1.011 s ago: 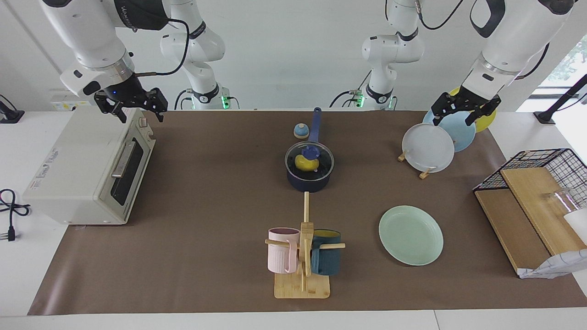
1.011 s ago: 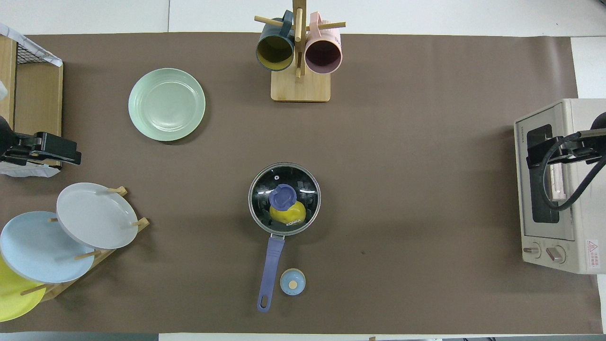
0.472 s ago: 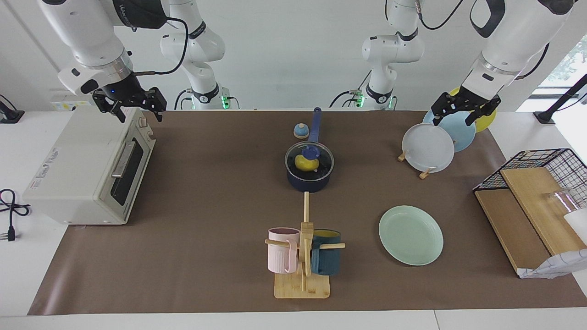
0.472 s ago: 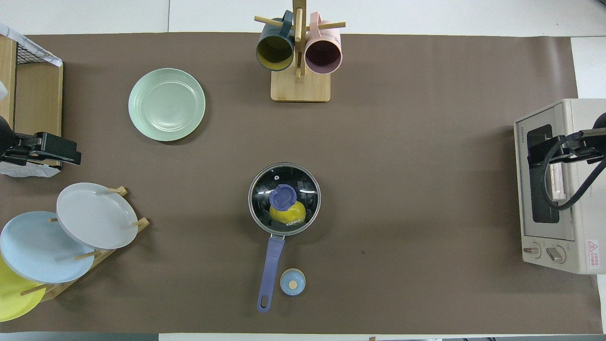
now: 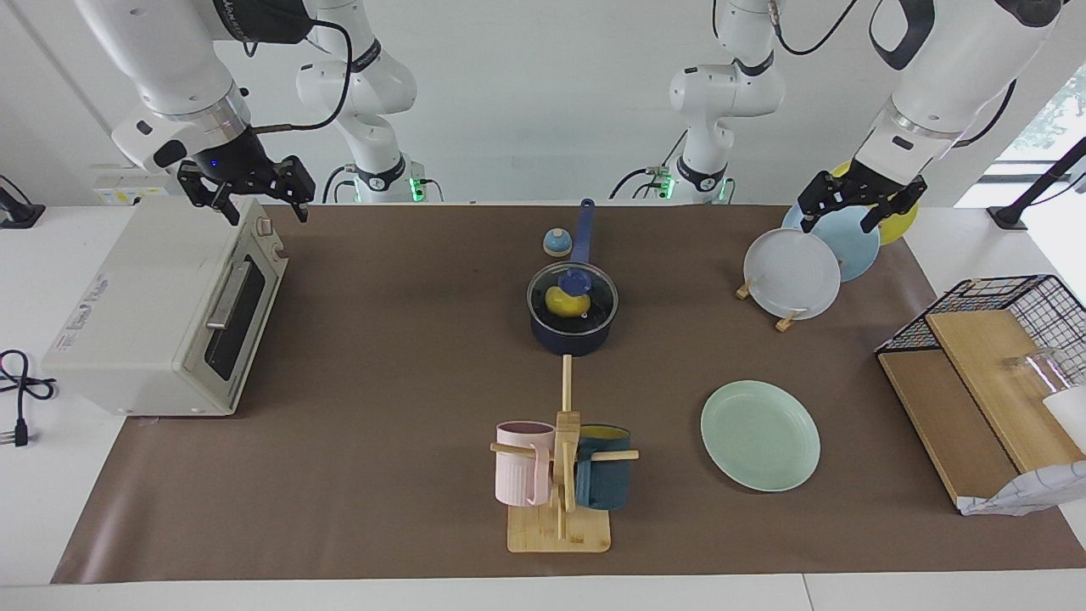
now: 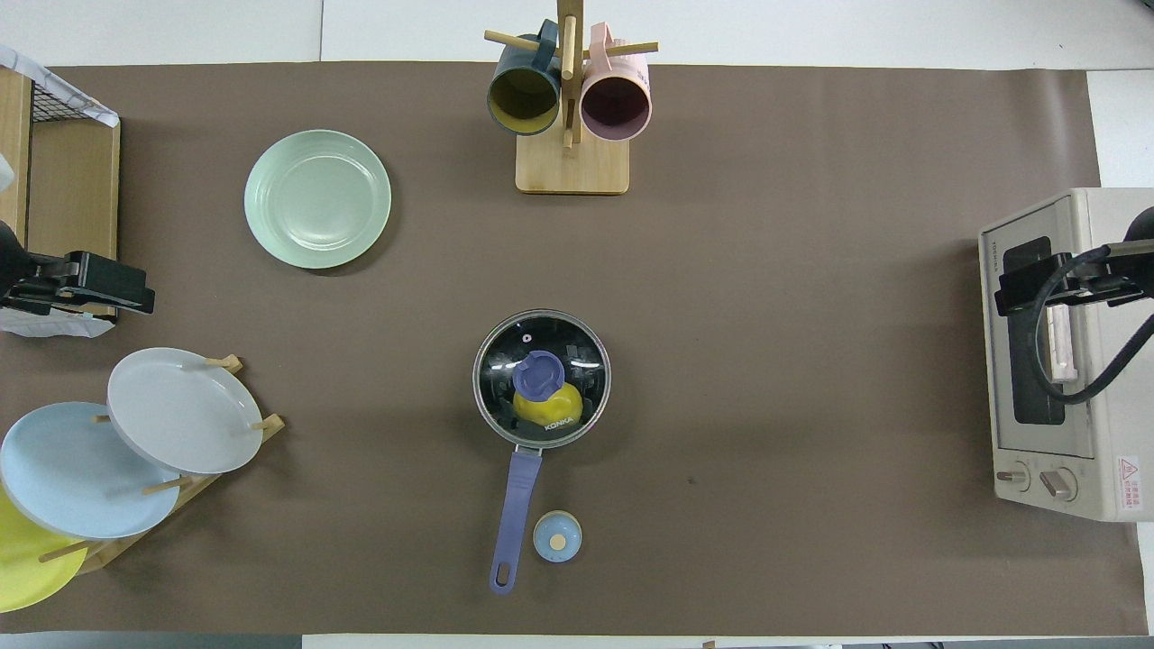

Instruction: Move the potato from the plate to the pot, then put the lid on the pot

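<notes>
A brown mat point(image 5: 382, 382) is spread over the white table, and everything is laid out on it or at its ends. A cream toaster oven point(image 5: 161, 314) is seen at the right arm's end, a wire-and-wood shelf rack point(image 5: 984, 382) at the left arm's end. The right gripper point(image 5: 252, 197) is held up in the air over the oven's top, away from its knob corner, fingers spread wide, nothing gripped. The left gripper point(image 5: 857, 208) is held in the air near the plate rack point(image 5: 785, 318), fingers likewise spread wide and empty; grey, light blue and yellow plates are stood in that rack. The plate point(image 5: 760, 435), mint green, is laid flat and bare, farther from the robots than the plate rack, toward the left arm's end. A wooden mug tree point(image 5: 560, 484) with a pink mug point(image 5: 522, 462) and a teal mug point(image 5: 604, 479) is placed at mid-table, farther from the robots than the pot. The pot point(image 5: 573, 327) is set at the table's centre, handle pointed toward the robots. The lid point(image 6: 541, 379) is seated on the pot's rim, blue knob up. The potato point(image 6: 550, 407) is seen through the glass, inside the pot. A small blue bell point(image 5: 556, 243) is set just beside the pot handle, nearer to the robots than the pot body.
</notes>
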`<state>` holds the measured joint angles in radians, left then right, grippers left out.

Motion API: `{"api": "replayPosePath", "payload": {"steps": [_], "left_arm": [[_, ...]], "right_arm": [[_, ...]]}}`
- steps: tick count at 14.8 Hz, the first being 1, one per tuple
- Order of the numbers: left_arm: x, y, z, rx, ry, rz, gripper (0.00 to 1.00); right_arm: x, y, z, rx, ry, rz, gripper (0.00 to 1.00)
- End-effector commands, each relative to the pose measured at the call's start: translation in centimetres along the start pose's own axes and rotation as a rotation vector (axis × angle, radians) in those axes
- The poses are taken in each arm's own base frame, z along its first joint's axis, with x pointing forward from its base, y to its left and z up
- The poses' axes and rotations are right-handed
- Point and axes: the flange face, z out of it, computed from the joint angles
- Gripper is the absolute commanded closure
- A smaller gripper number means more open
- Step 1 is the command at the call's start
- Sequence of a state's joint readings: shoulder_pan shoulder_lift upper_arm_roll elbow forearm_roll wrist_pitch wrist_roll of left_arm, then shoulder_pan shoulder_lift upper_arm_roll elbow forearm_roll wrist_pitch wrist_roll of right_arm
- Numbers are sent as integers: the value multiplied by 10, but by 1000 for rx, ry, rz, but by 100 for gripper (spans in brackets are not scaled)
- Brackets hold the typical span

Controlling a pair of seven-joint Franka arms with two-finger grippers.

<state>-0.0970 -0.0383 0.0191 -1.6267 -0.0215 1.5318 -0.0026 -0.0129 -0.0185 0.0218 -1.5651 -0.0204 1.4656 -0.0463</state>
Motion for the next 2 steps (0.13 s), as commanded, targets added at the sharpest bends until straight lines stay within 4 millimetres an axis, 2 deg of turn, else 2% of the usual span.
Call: {"api": "replayPosePath", "payload": {"steps": [1, 2], "left_arm": [[-3, -4, -1, 15, -9, 5, 0], [-3, -4, -1, 15, -8, 5, 0]], "right_arm": [[-1, 0, -4, 15, 11, 18, 0], [-1, 0, -3, 15, 9, 18, 0]]}}
